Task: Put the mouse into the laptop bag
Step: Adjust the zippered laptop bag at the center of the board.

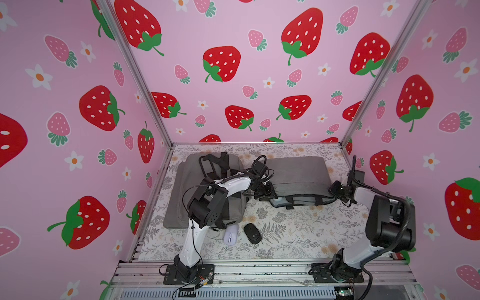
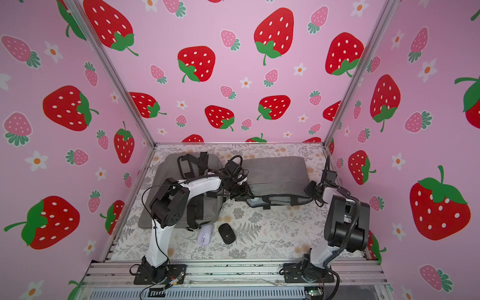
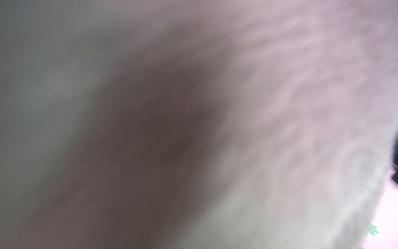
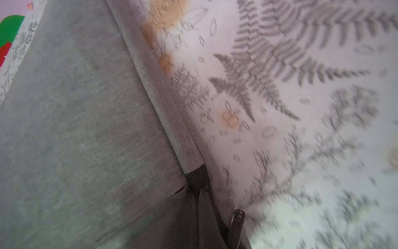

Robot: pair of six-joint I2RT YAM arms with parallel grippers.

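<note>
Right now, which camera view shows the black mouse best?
A top view: the black mouse lies unhidden on the flowered cloth. Both top views show it alike. The left wrist view is only blur; the right wrist view shows grey bag and cloth, no mouse.

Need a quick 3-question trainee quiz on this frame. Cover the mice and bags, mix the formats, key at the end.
1. How many mice lie out on the floral table?
2. True or false: the black mouse is inside a bag.
3. Which mouse lies nearer the strapped bag? A: the pale mouse. B: the black mouse.

Key:
1. Two.
2. False. It sits on the table, outside both bags.
3. A.
</note>
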